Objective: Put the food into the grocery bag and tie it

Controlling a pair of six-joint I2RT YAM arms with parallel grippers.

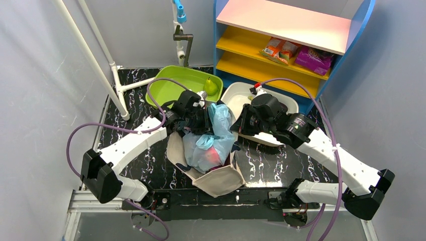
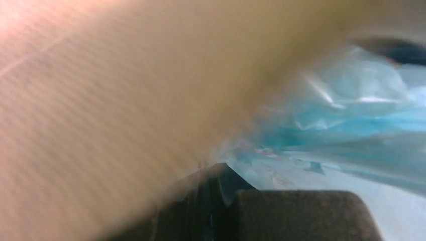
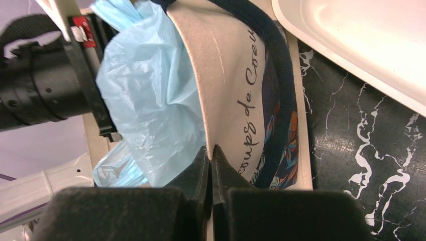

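top view: thin light-blue bag (image 1: 217,131) lies crumpled inside an open beige tote (image 1: 221,182) at mid-table (image 1: 271,163), between both arms – red food (image 1: 215,156) shows through its lower side.
left wrist: left gripper (image 2: 221,175) clenched, blue film bunched at its tip; whether it holds the film cannot be told.
right wrist: right gripper (image 3: 211,155) clenched, tip where bag meets tote rim – tote lettering reads "coups de coeu", the rest hidden.

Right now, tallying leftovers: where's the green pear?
Top view: the green pear lies in the green bin, right corner, beyond the blue bag, left of the white tray.
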